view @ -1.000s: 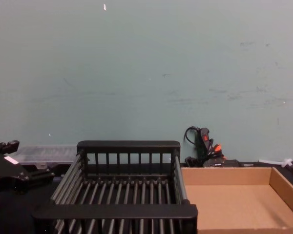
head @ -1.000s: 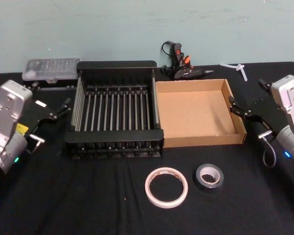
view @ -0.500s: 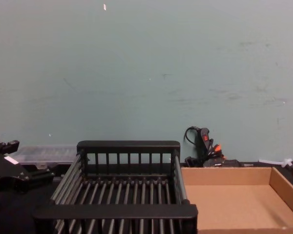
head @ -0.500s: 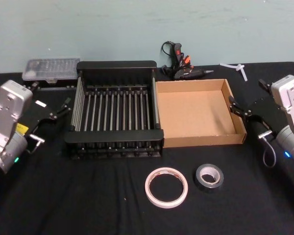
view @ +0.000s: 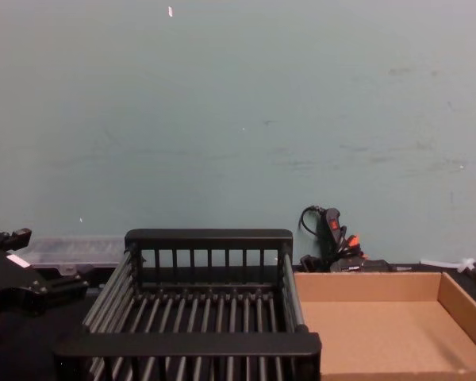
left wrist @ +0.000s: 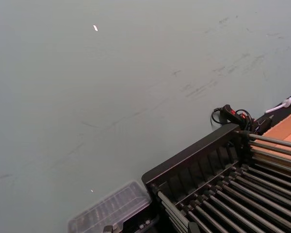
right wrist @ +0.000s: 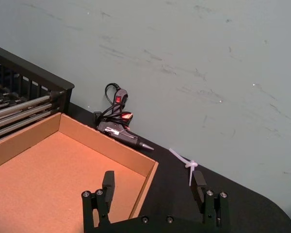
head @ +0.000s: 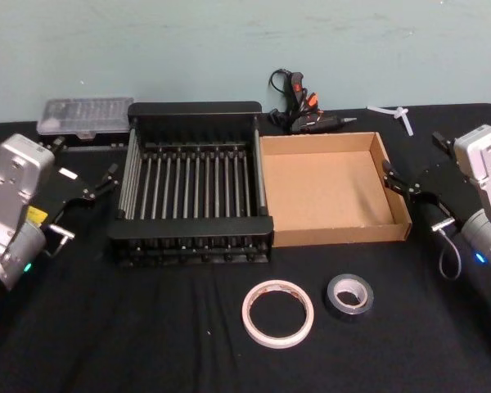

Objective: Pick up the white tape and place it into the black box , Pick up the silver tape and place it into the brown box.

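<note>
The white tape [head: 278,313], a thin wide ring, lies flat on the black cloth near the table's front. The smaller silver tape [head: 349,295] lies just right of it. Behind them the black box [head: 192,108] and the brown box [head: 327,184] stand side by side, both with nothing inside. My left gripper [head: 83,160] hovers open left of the black box. My right gripper [head: 413,160] is at the brown box's right wall, its fingers [right wrist: 108,180] spread wide over that box's far right corner [right wrist: 153,165]. Neither gripper touches a tape.
A clear plastic case [head: 86,115] sits behind the left gripper. A glue gun with its cord [head: 303,115] and a white zip tie [head: 397,115] lie behind the brown box. A teal wall closes the back edge.
</note>
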Controlling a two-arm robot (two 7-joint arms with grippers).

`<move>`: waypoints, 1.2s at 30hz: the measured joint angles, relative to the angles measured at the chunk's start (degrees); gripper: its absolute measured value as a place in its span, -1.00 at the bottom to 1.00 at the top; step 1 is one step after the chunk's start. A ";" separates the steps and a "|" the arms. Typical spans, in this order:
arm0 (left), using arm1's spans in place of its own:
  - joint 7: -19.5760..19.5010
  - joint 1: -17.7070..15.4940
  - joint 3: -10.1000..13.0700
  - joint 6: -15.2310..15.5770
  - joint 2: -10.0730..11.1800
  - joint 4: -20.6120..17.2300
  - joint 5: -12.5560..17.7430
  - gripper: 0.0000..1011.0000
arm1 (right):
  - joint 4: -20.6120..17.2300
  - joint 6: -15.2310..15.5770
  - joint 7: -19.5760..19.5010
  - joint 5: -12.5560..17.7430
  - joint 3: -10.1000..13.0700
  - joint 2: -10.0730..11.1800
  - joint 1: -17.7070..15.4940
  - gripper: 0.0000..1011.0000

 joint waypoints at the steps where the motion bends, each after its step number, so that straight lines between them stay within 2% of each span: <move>1: 0.00 0.00 0.00 0.00 0.00 0.00 0.00 0.98 | -0.03 0.00 0.13 0.00 0.15 -0.06 -0.07 0.98; 9: 0.00 0.00 0.00 0.00 0.00 0.00 0.00 0.98 | -2.37 0.65 1.63 1.09 1.91 -0.14 -1.64 0.98; 23: 0.00 0.00 0.00 0.00 0.00 0.00 0.00 0.98 | -10.22 3.60 3.18 2.59 5.20 1.03 -7.05 0.98; 28: 0.00 0.00 0.00 0.00 0.00 0.00 0.00 0.98 | -12.78 4.97 3.61 3.74 6.47 1.28 -9.05 0.98; 36: 0.00 0.00 0.00 0.00 0.00 0.00 0.00 0.98 | -17.95 9.33 5.66 6.94 8.87 2.07 -12.96 0.98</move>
